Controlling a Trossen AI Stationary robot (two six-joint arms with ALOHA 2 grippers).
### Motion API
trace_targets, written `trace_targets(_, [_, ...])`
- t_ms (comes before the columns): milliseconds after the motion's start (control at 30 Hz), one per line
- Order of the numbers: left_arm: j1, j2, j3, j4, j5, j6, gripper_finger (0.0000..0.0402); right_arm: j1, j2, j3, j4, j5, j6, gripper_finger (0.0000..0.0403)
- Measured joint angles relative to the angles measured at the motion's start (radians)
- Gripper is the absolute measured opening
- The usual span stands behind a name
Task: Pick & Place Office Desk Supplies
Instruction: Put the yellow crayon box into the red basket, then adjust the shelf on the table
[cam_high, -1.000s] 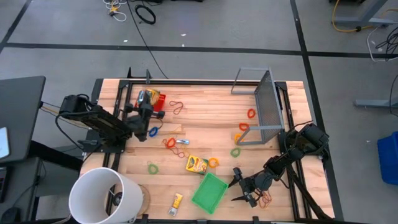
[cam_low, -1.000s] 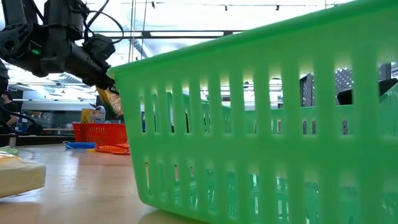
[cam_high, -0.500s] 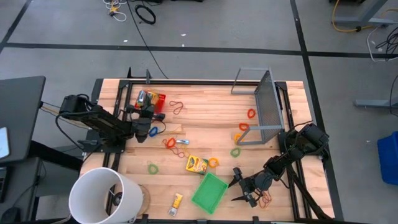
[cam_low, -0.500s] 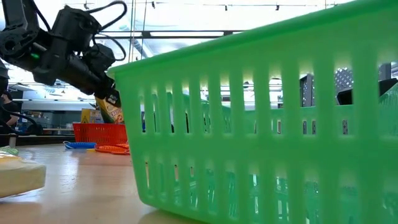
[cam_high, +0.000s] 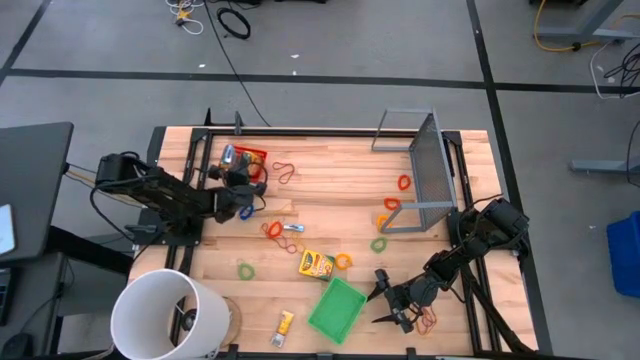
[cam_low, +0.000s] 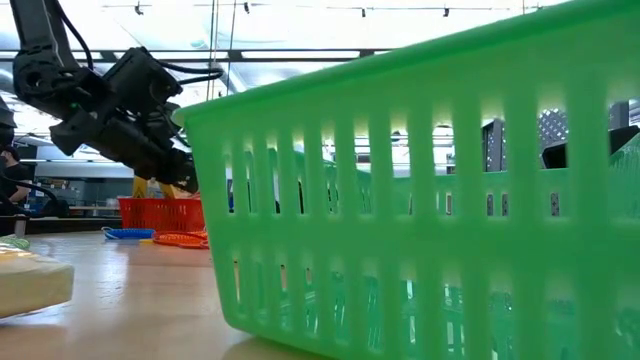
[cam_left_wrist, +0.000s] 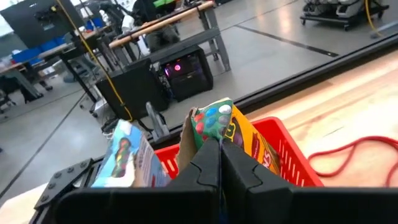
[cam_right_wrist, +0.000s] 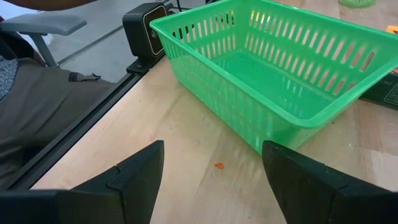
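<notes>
Since the earlier frame, left tool (cam_high: 232, 183) has moved down at the far left corner of the wooden surface (cam_high: 330, 190), lowering a yellow-orange packet (cam_left_wrist: 239, 132) over the red basket (cam_left_wrist: 286, 146); its fingers (cam_left_wrist: 245, 171) are clenched on the packet, which stands just above the basket beside a blue-white packet (cam_left_wrist: 127, 155) already inside; right tool (cam_high: 390, 305) is unchanged near the front edge, its fingers (cam_right_wrist: 140, 177) spread wide and grasping nothing, just beside the green basket (cam_high: 336, 309).

Surface: pale wood planks in a dark frame; rubber-band loops lie scattered, orange (cam_high: 272, 230), green (cam_high: 246, 270), blue (cam_high: 246, 211) and red (cam_high: 404, 183); a crayon box (cam_high: 316, 264) lies near the centre, touching the green basket's far corner; a small yellow packet (cam_high: 284, 323) lies at the front edge; a grey perforated metal box (cam_high: 420, 170) stands at the far right; a white bucket (cam_high: 165, 315) stands at the front left corner.

Room: grey concrete floor (cam_high: 330, 50) crossed by dark tape lines, with loose cables (cam_high: 232, 20); the left wrist view shows workbenches (cam_left_wrist: 168, 31) and a dark monitor (cam_left_wrist: 40, 22) beyond the surface; the low view shows ceiling light strips behind the green basket's slatted wall.
</notes>
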Motion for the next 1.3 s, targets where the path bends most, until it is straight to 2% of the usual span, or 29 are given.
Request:
trace_targets(300, [-0.002,0.002,0.051,-0.007,0.087,0.107,0.0042,0.0,0.0,0.0,-0.001,0.0,-0.003,0.0279])
trace_targets(633, [-0.002,0.003,0.101,-0.009,0.115,0.163,0.0071,0.0,0.0,0.0,-0.008,0.0,-0.005,0.0279])
trace_targets(933, [-0.002,0.003,0.151,-0.007,0.139,0.19,0.0148,0.0,0.0,0.0,-0.016,0.0,-0.005,0.0279])
trace_targets(1100, [-0.002,0.003,0.201,-0.006,0.194,0.221,0.0186,0.0,0.0,0.0,-0.016,0.0,-0.005,0.0279])
trace_targets(1300, [-0.004,0.003,0.292,-0.004,0.319,0.279,0.0191,0.0,0.0,0.0,-0.016,0.0,-0.008,0.0279])
